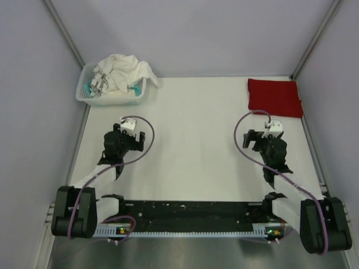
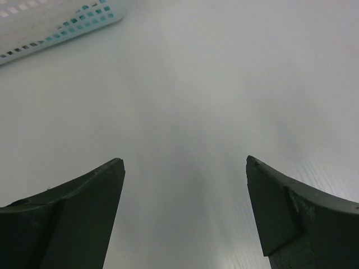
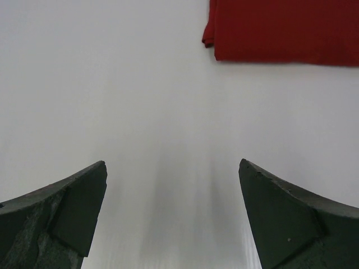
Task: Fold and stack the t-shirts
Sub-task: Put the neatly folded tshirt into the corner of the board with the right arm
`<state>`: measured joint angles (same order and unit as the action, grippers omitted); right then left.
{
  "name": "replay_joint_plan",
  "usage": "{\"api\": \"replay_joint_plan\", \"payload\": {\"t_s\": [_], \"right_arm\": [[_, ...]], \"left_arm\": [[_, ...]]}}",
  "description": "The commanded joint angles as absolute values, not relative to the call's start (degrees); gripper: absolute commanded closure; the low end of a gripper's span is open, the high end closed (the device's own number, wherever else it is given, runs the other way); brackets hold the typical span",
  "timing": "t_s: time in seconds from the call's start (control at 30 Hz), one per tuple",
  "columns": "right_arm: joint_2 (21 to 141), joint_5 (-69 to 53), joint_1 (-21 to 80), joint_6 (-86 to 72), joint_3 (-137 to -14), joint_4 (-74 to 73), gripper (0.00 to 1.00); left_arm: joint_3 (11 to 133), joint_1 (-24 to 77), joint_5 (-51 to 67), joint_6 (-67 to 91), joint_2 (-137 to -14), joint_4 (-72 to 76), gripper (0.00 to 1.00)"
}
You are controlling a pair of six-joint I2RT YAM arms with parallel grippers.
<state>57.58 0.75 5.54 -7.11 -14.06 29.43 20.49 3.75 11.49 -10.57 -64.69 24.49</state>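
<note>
A deep red t-shirt [image 1: 274,97] lies folded flat at the table's far right; its near edge shows in the right wrist view [image 3: 283,31]. A white t-shirt [image 1: 124,72] is crumpled in the white slatted basket [image 1: 90,98] at the far left. My left gripper [image 1: 124,130] is open and empty over bare table, in front of the basket; its jaws stand wide apart in the left wrist view [image 2: 185,162]. My right gripper [image 1: 265,132] is open and empty, a short way in front of the red shirt, jaws wide apart [image 3: 173,163].
The basket's corner shows at the top left of the left wrist view [image 2: 56,22]. Grey walls with metal rails enclose the white table [image 1: 190,140] on three sides. The arm bases and a black rail sit along the near edge.
</note>
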Motion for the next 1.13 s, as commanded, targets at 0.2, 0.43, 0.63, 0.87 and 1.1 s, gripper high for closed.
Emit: {"api": "replay_joint_plan", "payload": {"t_s": [0.2,0.43,0.63,0.87,1.1], "right_arm": [[58.09,3.87,5.89,-6.5,-3.95,55.19,0.01],[58.18,4.04,5.98,-6.42,-3.96,55.2,0.01],[58.62,4.04,5.89,-6.5,-4.48,54.67,0.01],[58.62,5.01,5.89,-6.94,-4.48,54.49,0.01],[58.97,5.1,5.89,-6.94,-4.92,54.05,0.01]], "left_arm": [[16.17,2.46,12.75,-7.38,-65.39,39.02,0.07],[16.43,2.11,12.13,-6.86,-65.74,39.11,0.07],[16.52,1.85,12.22,-6.68,-65.83,38.94,0.07],[16.7,1.67,12.74,-6.68,-66.01,38.76,0.07],[16.43,1.5,12.58,-6.51,-65.57,38.85,0.07]]}}
